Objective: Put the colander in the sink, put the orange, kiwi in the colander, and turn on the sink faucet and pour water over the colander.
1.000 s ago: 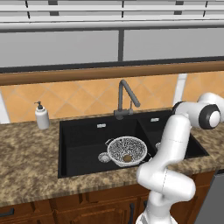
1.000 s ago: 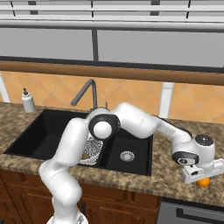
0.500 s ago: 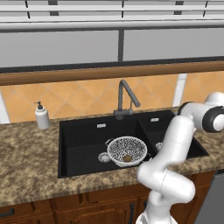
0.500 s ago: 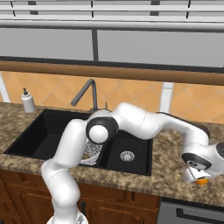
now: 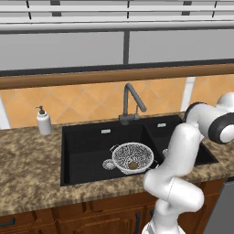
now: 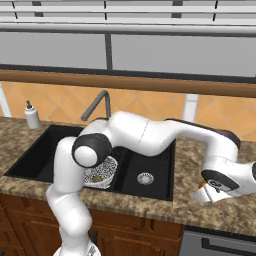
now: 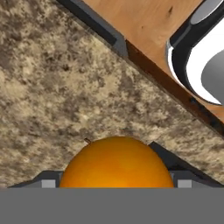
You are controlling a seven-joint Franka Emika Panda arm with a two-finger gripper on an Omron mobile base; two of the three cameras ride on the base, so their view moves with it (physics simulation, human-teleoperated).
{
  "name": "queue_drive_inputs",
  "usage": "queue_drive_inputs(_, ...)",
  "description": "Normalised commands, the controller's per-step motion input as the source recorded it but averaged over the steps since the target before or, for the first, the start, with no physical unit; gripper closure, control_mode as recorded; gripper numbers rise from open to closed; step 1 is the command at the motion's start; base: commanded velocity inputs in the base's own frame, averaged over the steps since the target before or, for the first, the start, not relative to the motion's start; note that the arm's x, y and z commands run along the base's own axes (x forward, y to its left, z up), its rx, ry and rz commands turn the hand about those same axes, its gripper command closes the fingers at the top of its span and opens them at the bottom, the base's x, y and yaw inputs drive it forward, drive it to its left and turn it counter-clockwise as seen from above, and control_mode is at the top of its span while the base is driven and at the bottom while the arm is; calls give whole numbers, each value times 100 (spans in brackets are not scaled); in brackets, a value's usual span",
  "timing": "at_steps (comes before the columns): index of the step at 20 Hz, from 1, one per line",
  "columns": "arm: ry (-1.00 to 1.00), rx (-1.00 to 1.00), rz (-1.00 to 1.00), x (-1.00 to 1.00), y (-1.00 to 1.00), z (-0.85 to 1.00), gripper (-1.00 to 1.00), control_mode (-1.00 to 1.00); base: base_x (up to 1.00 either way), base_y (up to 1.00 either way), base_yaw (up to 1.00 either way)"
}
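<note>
The speckled brown granite counter (image 5: 27,183) ran across the scene, backed by an orange tiled wall. Set into it was the black double-basin sink (image 5: 87,151), with its larger basin on the left and the smaller one on the right, a round silver drain (image 6: 145,177) showing in the smaller basin. The white arm (image 6: 150,135) reached from the base across the sink and out over the counter to the right of it.

The colander (image 5: 133,157) sat in the larger basin, near its front right corner, upright, with its pale rim facing up. Behind the sink, near the divide between basins, stood the dark grey sink faucet (image 5: 131,103) with its bent spout angled over the basins. A white soap dispenser (image 5: 44,121) stood on the counter to the left of the sink, well apart from the arm.

The gripper (image 7: 116,183) hung low over the counter to the right of the sink, jaws spread wide with the orange (image 7: 117,164) sitting between the two finger tips; whether the pads were actually pressing on it could not be told. A small tan-brown thing lay in the bottom of the colander, probably the kiwi (image 5: 133,165).
</note>
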Motion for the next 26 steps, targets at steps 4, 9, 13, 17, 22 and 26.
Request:
queue_drive_inputs(4, 0, -3, 19, 0, 100, 42, 100, -100, 0, 0, 0)
queue_drive_inputs(9, -11, -7, 13, 0, 100, 22, 100, -100, 0, 0, 0)
queue_drive_inputs(13, -14, -6, 10, 0, 100, 22, 100, -100, 0, 0, 0)
queue_drive_inputs(17, -13, -1, 10, 0, 100, 29, 100, -100, 0, 0, 0)
queue_drive_inputs(22, 1, 0, 12, 13, 100, 38, 100, -100, 0, 0, 0)
queue_drive_inputs(26, 18, 0, 8, 26, 100, 21, 100, -100, 0, 0, 0)
